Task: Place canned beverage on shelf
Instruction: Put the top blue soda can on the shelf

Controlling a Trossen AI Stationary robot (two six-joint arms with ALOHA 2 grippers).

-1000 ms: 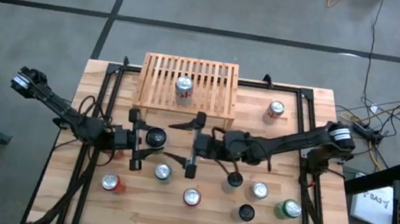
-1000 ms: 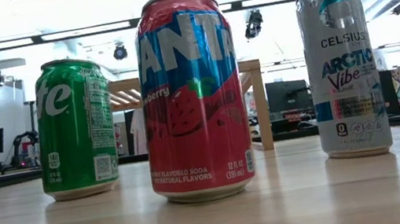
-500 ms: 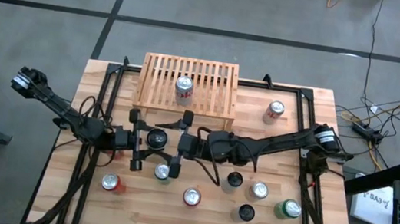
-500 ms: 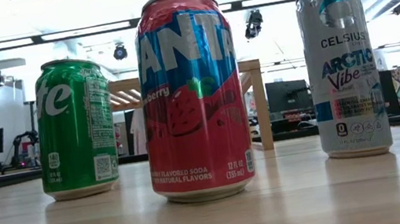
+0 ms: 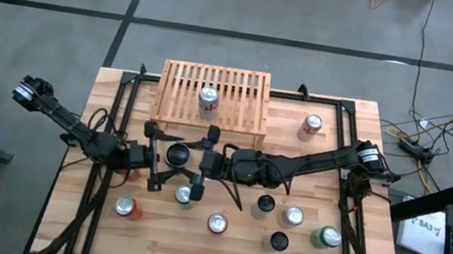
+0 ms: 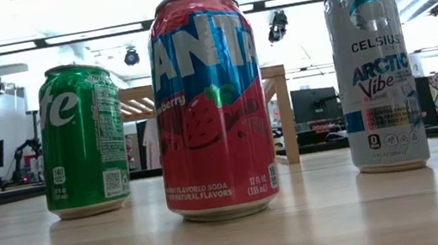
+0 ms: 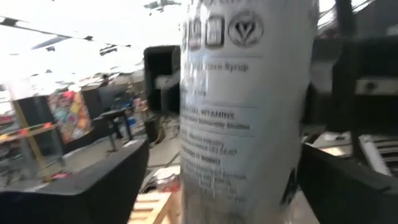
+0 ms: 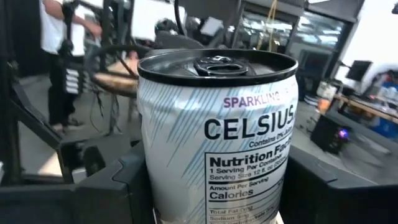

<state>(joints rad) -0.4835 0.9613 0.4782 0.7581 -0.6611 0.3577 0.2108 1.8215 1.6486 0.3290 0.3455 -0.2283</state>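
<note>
While both arms meet over mid-table, the Celsius can point(image 5: 176, 154) stands between them, in front of the shelf point(image 5: 247, 103) and not on it; the left gripper point(image 5: 159, 157) reaches in from the left and the right gripper point(image 5: 202, 162) from the right, each with one finger on either side of this same can.

Left claw: wide. In the left wrist view its fingers point(image 7: 74, 186) flank the can's white label, with a visible gap on at least one side, so it has no grip.

Right claw: closed on the can. In the right wrist view its fingers point(image 8: 99, 186) sit against the can wall on both sides, below the black rim; the can is upright, tab on top.

Shelf: at the far edge of the table, slatted top, one silver-topped can point(image 5: 208, 98) standing on it near the middle.

Loose cans: one point(image 5: 312, 125) to the right of the shelf on the table point(image 5: 118, 86); a scatter near the front edge, among them a green can point(image 5: 328, 237) at the right.

Low view: a strawberry Fanta can point(image 6: 210, 106) in the middle, a green can to its left, a Celsius Arctic Vibe can point(image 6: 375, 73) to its right; all upright on the planks.
</note>
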